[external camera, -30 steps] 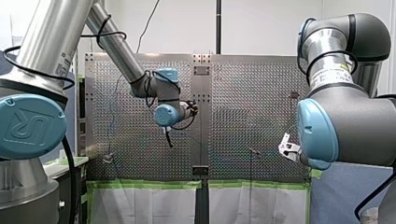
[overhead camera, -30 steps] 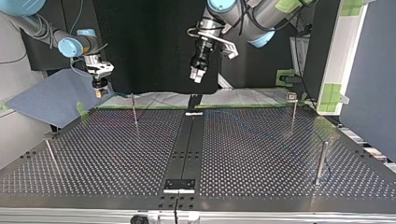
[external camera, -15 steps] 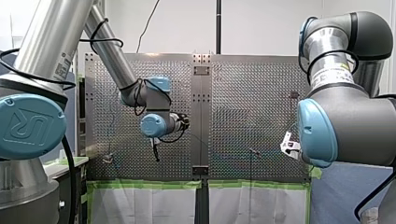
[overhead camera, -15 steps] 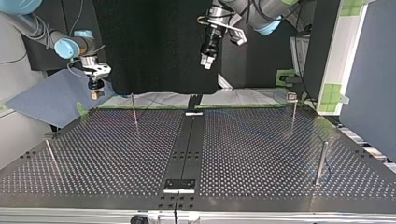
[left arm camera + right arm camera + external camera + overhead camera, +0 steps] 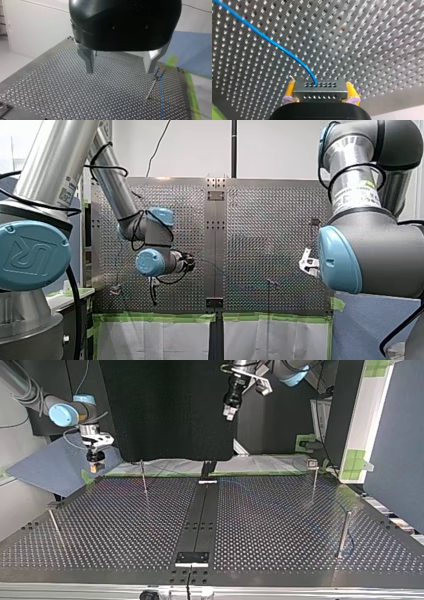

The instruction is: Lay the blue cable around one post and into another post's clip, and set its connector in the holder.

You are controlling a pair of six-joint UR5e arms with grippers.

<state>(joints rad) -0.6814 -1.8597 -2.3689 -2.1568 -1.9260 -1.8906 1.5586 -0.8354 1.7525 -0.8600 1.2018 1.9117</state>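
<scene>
1. My right gripper [image 5: 320,88] pinches the metal connector [image 5: 320,94] between its yellow pads [image 5: 290,88], with one pad against each short side of the block.
2. The blue cable [image 5: 265,37] leaves the connector's face ahead of that gripper. It runs off in a shallow curve over the perforated table [image 5: 374,37].
3. In the top view my right gripper hangs at the upper left of the frame. It shows against a blue sheet [image 5: 45,467] just off the table's far left corner, but is over the holes near the table's edge.
4. My left gripper [image 5: 119,72] is empty. Its metal fingers [image 5: 87,60] are spread wide with nothing between them, well above the table.
5. In the top view my left gripper sits at the upper middle of the frame, pointing down against a dark backdrop.
6. In the left wrist view a slim post [image 5: 152,86] with a small clip on top stands just beside one finger.
7. The cable lies on the table past that post's foot. I cannot tell whether it sits in the clip, nor which of the top view's posts this is.
8. The top view shows four posts:
   - a far-left post [image 5: 143,477];
   - a far-right post [image 5: 314,480] with a clip at its top;
   - a thick post [image 5: 344,532] at the right;
   - a leaning rod [image 5: 54,527] at the left edge.
9. A dark strip [image 5: 200,520] runs down the table's middle.
</scene>
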